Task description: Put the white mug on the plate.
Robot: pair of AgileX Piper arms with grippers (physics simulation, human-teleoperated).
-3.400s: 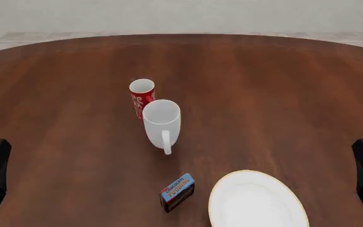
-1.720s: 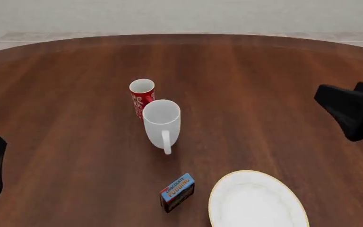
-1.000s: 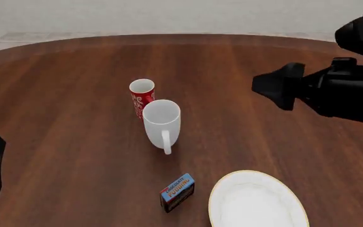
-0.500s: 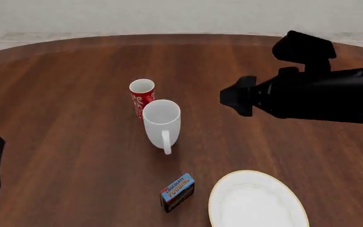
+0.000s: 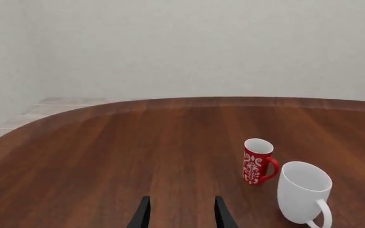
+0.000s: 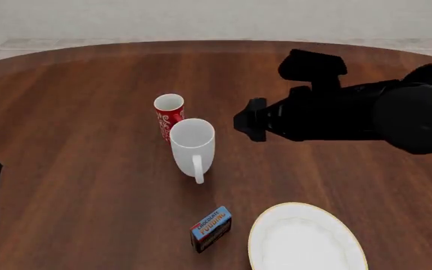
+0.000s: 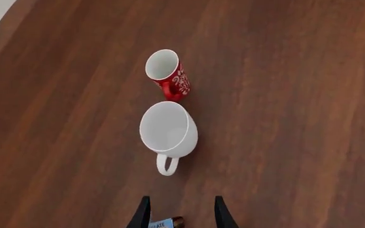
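The tall, plain white glossy mug (image 6: 193, 148) stands upright on the dark brown wooden table (image 6: 81, 112), near its middle, with its loop handle turned toward the arms' side. Just behind it and a little to the left stands a smaller red mug with a white pattern (image 6: 169, 115); the two are close, and whether they touch cannot be told. The round flat white plate with a thin golden-tan rim (image 6: 306, 238) lies at the near edge of the front view, well apart from the white mug and to its right. Between them, closer to the plate, a small blue and dark box with printed lettering (image 6: 211, 228) rests on the table.

The right gripper (image 6: 247, 120) hangs above the table to the right of the white mug, pointing toward it; its fingers (image 7: 142, 214) are spread apart and hold nothing. The left gripper (image 5: 179, 214) sits low at the left edge of the front view, its fingers likewise parted and empty.
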